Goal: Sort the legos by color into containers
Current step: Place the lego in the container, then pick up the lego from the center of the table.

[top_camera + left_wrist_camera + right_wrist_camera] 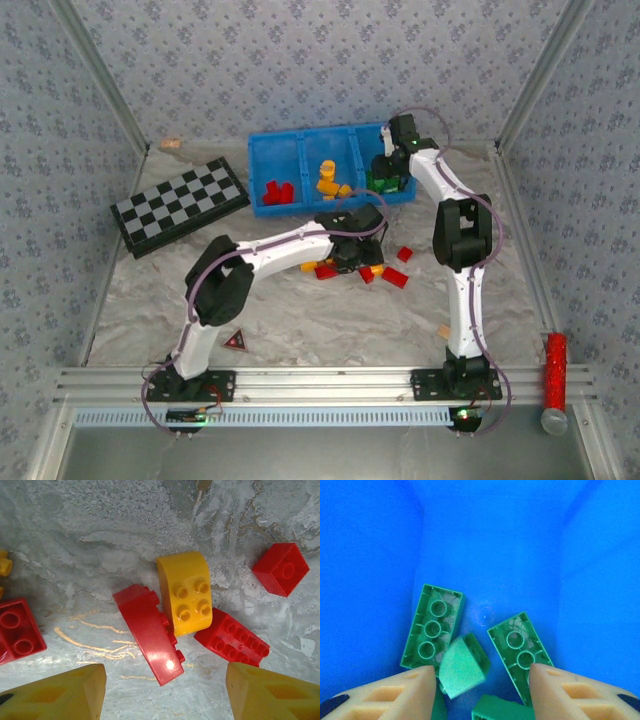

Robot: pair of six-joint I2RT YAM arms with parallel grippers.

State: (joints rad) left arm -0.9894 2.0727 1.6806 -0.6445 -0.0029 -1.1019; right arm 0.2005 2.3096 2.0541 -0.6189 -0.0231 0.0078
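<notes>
hovering with fingers apart, the left gripper (165,695) likely needs to drop and close on the yellow brick (185,600) just ahead; right gripper (482,692), fingers spread, sits over green bricks (432,630) in the tray (485,540).

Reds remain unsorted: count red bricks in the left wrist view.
4: left-edge brick; curved brick beside the yellow brick; long brick at its lower right; square brick upper right. More may lie off-frame.

Robot lab test cell. Booth enclosed by floral-patterned wall panels (320,60), aluminium frame posts (107,80); left arm (280,248), right arm (465,300) bolted to aluminium rail (330,378); marble-look tabletop (330,320).
</notes>
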